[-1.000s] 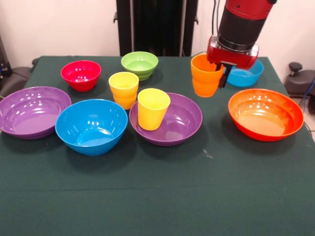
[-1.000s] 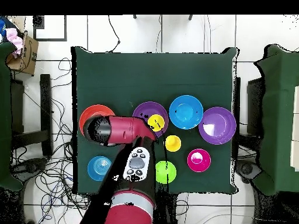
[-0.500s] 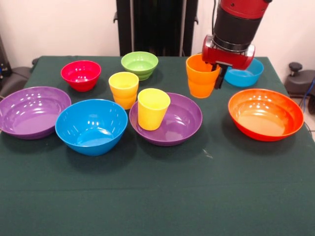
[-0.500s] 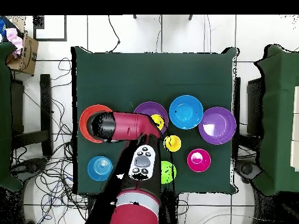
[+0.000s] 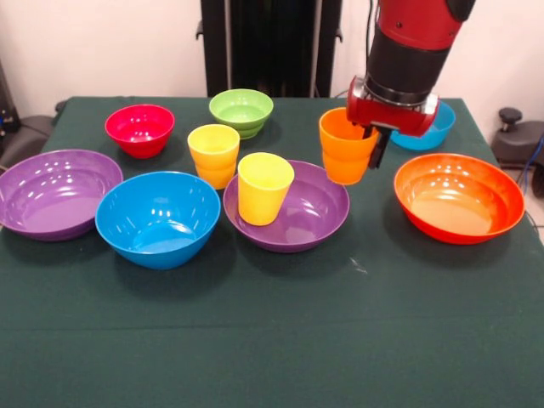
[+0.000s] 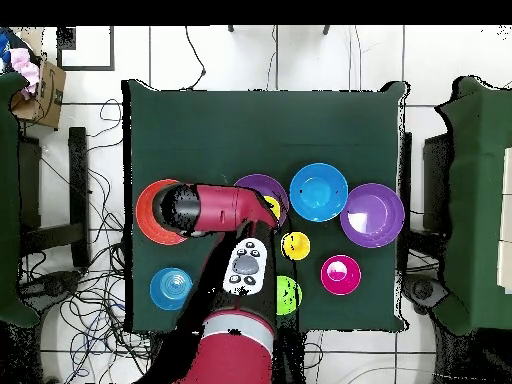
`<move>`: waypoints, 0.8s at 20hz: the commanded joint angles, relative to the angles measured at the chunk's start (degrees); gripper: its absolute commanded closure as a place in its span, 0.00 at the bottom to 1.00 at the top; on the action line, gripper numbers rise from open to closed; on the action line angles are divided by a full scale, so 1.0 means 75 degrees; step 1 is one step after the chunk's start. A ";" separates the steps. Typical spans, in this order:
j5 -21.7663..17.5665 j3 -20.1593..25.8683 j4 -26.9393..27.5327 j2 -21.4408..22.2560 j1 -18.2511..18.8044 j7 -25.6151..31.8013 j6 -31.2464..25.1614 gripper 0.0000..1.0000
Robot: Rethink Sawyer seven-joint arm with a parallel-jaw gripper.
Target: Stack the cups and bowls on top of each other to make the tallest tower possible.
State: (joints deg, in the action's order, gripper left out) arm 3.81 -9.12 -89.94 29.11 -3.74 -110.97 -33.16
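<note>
Gripper (image 5: 371, 136) closed on the far-right rim of an orange cup (image 5: 347, 146), one finger (image 5: 378, 146) visible outside the wall, the other hidden inside. Cup held upright in the air, above the right edge of the purple bowl (image 5: 319, 204) in the middle of the table. In that bowl, a yellow cup (image 5: 264, 188); just behind it, a second yellow cup (image 5: 213, 155) on the cloth.

Farther out: orange bowl (image 5: 459, 197) to the right, small blue bowl (image 5: 432, 130) behind the arm, large blue bowl (image 5: 158, 218) and another purple bowl (image 5: 53, 191) to the left, red bowl (image 5: 139, 129) and green bowl (image 5: 241, 112) far.

Probably light, stiff, glossy plastic, so slippery; rim pinch suitable, but likely to tilt.
</note>
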 commanded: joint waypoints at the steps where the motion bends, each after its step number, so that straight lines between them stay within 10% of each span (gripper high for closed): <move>1: -0.0580 0.0844 0.0557 -0.0635 0.0219 0.0207 0.0145 1.00; 16: -0.0760 0.0951 0.0504 -0.0727 0.0388 0.0282 0.0492 1.00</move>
State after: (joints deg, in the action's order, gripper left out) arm 2.43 -8.66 -88.58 25.00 -2.20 -110.97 -33.13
